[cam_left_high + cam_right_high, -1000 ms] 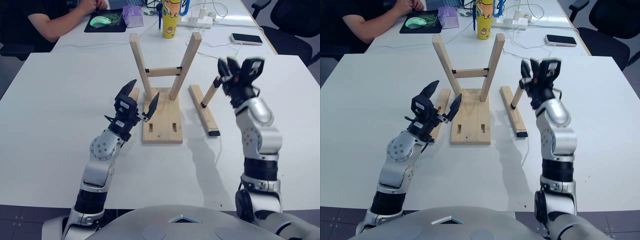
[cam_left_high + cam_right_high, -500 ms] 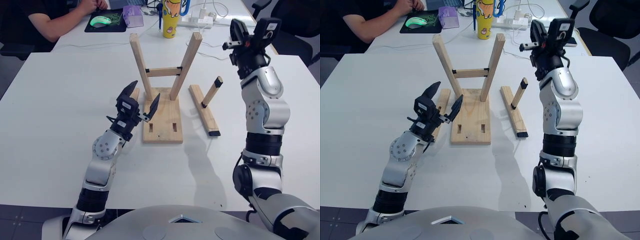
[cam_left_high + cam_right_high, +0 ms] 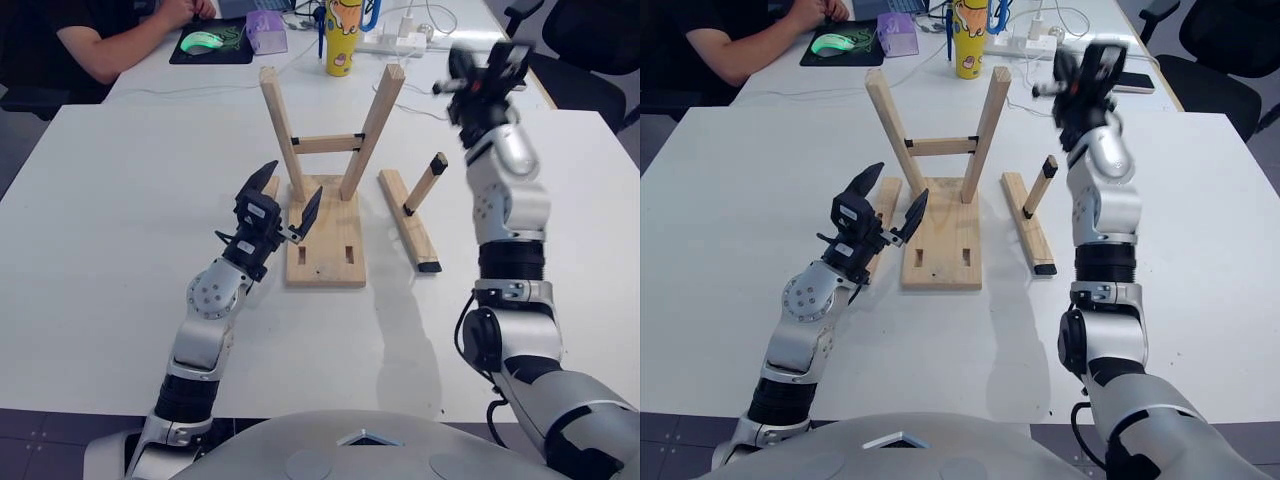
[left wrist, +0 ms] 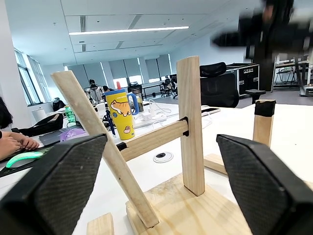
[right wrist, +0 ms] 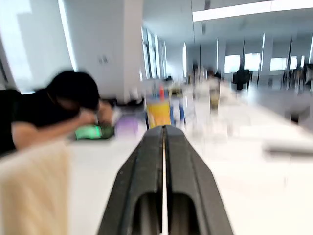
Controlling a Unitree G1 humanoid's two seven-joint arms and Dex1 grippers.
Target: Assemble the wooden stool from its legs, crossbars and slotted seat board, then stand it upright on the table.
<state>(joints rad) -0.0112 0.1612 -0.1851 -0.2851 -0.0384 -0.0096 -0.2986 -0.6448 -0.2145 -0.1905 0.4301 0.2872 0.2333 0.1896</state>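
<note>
The slotted seat board (image 3: 325,240) lies flat mid-table. Two legs (image 3: 372,130) stand up from its far end, joined by a crossbar (image 3: 326,143). To its right lies a second leg frame (image 3: 408,222), one short leg (image 3: 425,182) pointing up. Another wooden piece (image 3: 268,186) lies along the board's left side. My left gripper (image 3: 288,188) hovers open over the board's near-left corner, its fingers (image 4: 54,191) framing the standing legs (image 4: 194,122). My right gripper (image 3: 478,68) is raised high beyond the loose frame, shut on nothing, fingers (image 5: 146,161) pressed together.
On the table behind stand a yellow cup (image 3: 340,40), a purple box (image 3: 265,32), a power strip (image 3: 395,42) with cables, a phone (image 3: 492,77) and a mouse pad (image 3: 210,45) where a person's arm rests. White tabletop (image 3: 120,200) stretches to either side.
My right gripper rose from beside the loose frame's upright leg to high over the table's far side, then drifted slightly left. The left gripper and the wooden parts stayed put.
</note>
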